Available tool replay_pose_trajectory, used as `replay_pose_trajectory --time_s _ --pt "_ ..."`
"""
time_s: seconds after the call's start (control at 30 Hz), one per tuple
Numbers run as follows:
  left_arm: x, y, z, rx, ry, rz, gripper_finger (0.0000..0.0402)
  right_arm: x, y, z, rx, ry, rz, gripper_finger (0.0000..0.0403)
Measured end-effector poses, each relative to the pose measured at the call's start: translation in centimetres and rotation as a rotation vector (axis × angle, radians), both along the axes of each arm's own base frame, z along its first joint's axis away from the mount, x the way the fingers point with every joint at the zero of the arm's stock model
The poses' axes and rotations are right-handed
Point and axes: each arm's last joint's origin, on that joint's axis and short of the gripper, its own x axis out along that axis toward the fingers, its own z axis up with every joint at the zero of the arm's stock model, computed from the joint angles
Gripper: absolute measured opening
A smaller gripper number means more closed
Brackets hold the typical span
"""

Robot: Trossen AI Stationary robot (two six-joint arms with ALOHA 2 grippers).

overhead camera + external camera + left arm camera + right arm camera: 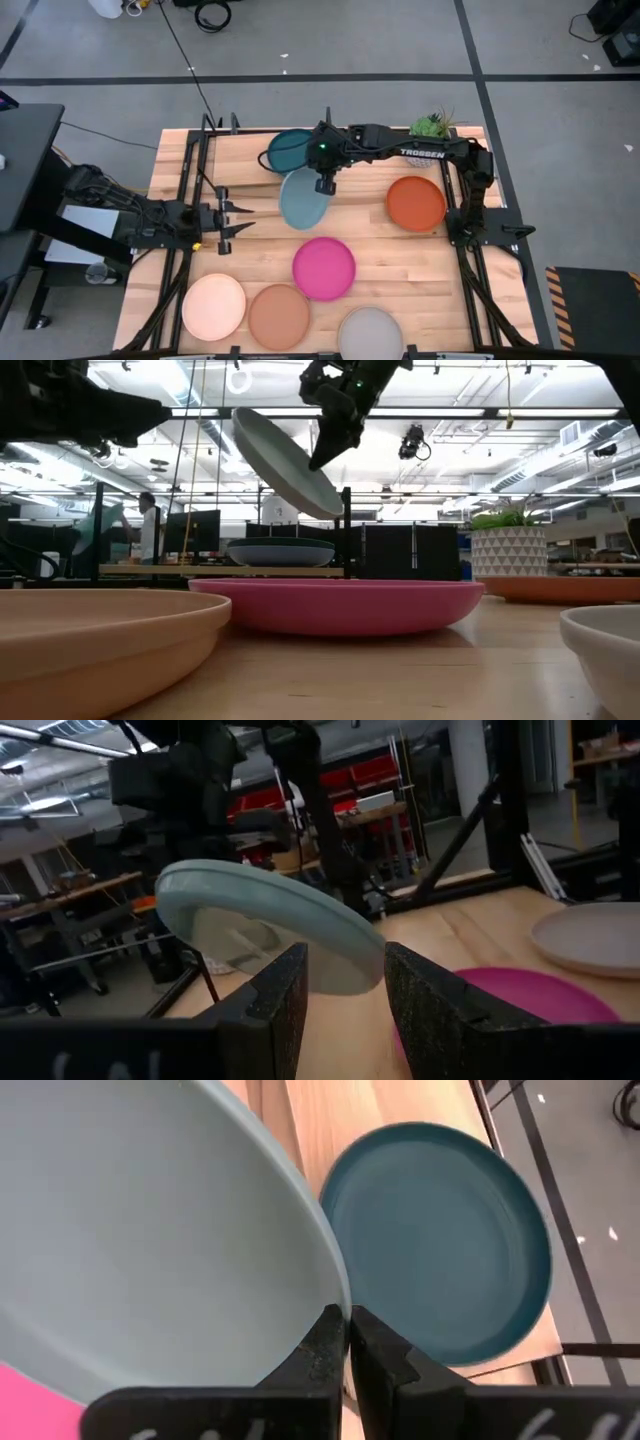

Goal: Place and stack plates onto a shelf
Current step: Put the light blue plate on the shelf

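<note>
My right gripper (325,184) (320,458) is shut on the light teal plate (303,200) (285,465) (265,925), held in the air just on the near side of the shelf (215,570). The dark teal plate (290,150) (440,1245) (280,552) lies flat on the shelf. On the tabletop rest the orange-red (415,203), magenta (323,268), cream-peach (213,307), tan (279,316) and light grey (370,335) plates. A blue plate shows under the dark teal plate. My left gripper (236,222) (345,990) waits open at the table's left side. My right gripper pinches the light teal plate's rim (335,1295) between its two fingers (322,1342), one on the upper face and one on the underside. The fingers come from above, pointing down. The plate is lifted clear and steeply tilted, hanging below and to the side of the fingers.
A potted plant (432,128) (510,550) stands at the table's far right corner. Black upright bars (347,530) frame the shelf. A person (150,525) stands in the room behind. Bare wood (400,275) lies between the magenta and orange-red plates.
</note>
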Motion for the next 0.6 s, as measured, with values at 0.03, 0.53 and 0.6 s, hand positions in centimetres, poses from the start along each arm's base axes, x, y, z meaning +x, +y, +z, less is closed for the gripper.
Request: replay_pose_trajectory --time_s 0.03,0.53,0.6 --pt "0.0 0.0 0.0 0.01 -0.001 0.002 0.0142 0.2 0.0 -0.2 -0.002 0.002 0.004 0.0016" --pt "-0.1 -1.0 -1.2 0.109 0.109 -0.199 0.0142 7.1 -2.8 0.1 -0.105 -0.052 0.096 0.0016" --pt "-0.2 -1.3 -1.2 0.13 0.11 -0.244 0.0142 7.7 -3.6 0.2 -0.127 -0.073 0.098 0.0016"
